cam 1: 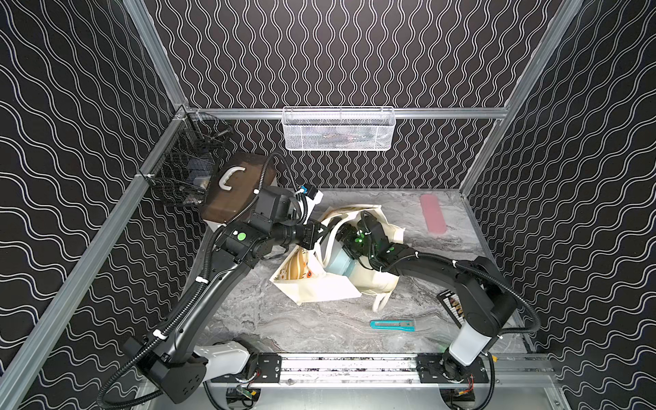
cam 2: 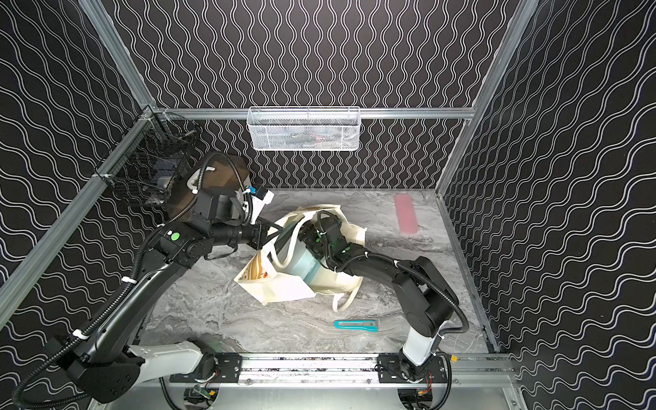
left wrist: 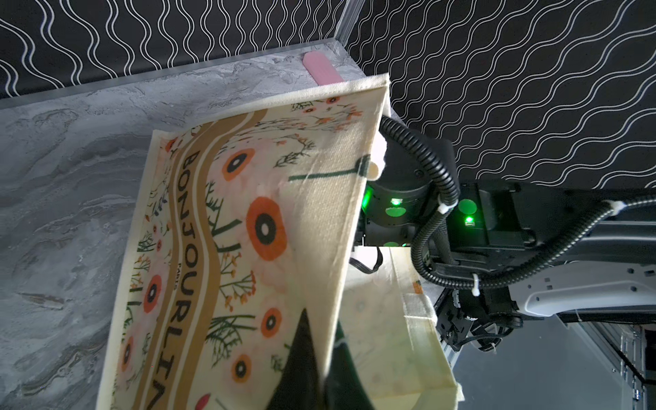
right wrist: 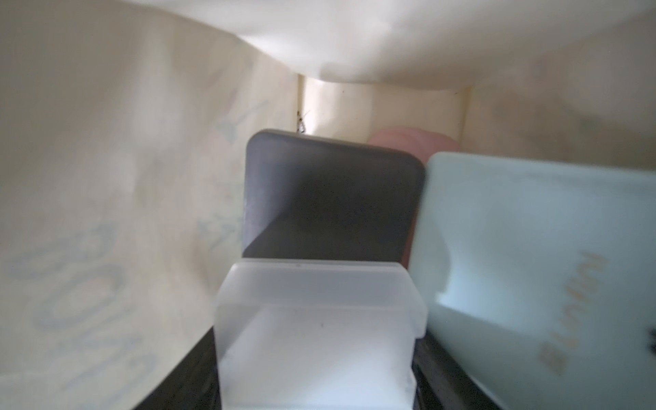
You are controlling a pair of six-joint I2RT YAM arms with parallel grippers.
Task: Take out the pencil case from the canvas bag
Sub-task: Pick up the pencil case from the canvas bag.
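The cream canvas bag (cam 1: 330, 287) (cam 2: 284, 287) lies mid-table with its mouth held up. My left gripper (left wrist: 323, 340) (cam 1: 321, 230) is shut on the rim beside the floral print (left wrist: 248, 213). My right arm's wrist (cam 1: 358, 238) reaches into the mouth. Inside, the right gripper (right wrist: 319, 372) has its dark fingers close on both sides of the pencil case (right wrist: 330, 220), a box with a frosted white end and a dark grey part. Whether they touch it does not show. A pale blue flat thing (right wrist: 532, 266) (cam 1: 339, 264) lies beside it, and something pink (right wrist: 411, 140) behind.
A brown-lidded white box (cam 1: 238, 188) stands behind the left arm. A pink strip (cam 1: 433, 213) lies at the back right, a teal utility knife (cam 1: 392, 325) in front of the bag, a dark swatch card (cam 1: 452, 307) under the right arm. A white mesh basket (cam 1: 339, 129) and a black wire basket (cam 1: 184, 170) hang on the rails.
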